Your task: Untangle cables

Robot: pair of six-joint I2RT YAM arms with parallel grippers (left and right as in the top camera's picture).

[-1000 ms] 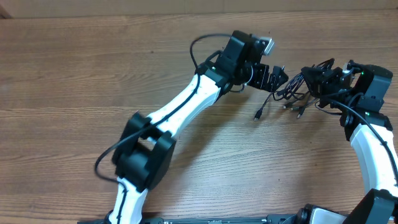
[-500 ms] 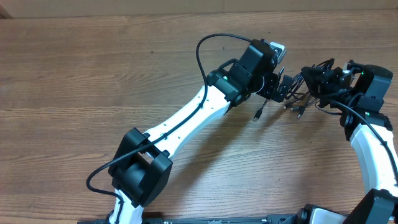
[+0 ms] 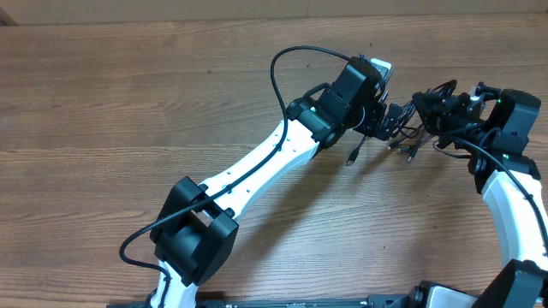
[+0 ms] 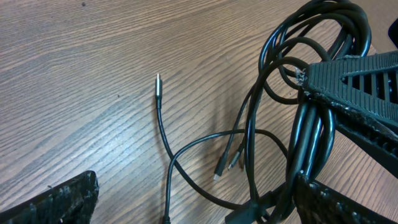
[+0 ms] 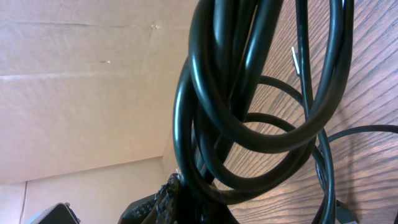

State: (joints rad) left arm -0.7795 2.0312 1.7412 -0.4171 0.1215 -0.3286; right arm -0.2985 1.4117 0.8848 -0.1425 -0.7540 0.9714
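The cables (image 3: pixel 409 130) sit in a black bunch toward the far right of the table (image 3: pixel 128 103), right between the two arms. The right fingers (image 4: pixel 357 74) are clamped on the thick part of the bundle, where several loops are gathered and pinched at the ribbed tips. The left fingers (image 4: pixel 62 200) stand wide apart with nothing gripped. The loose tails of the cables hang in the air between them, and the bundle runs down just beside the finger on the picture's right side.

From above you mostly see a dark knot with a few ends poking out toward the near edge. The left wrist camera shows far more: one thin strand curls away from the bunch and ends in a slim silver plug (image 4: pixel 157 81) hanging above the wood, and two more small plugs hang close together nearer the bundle. The right wrist camera is filled by glossy loops right against the lens, with a tan panel (image 5: pixel 74 93) behind them.
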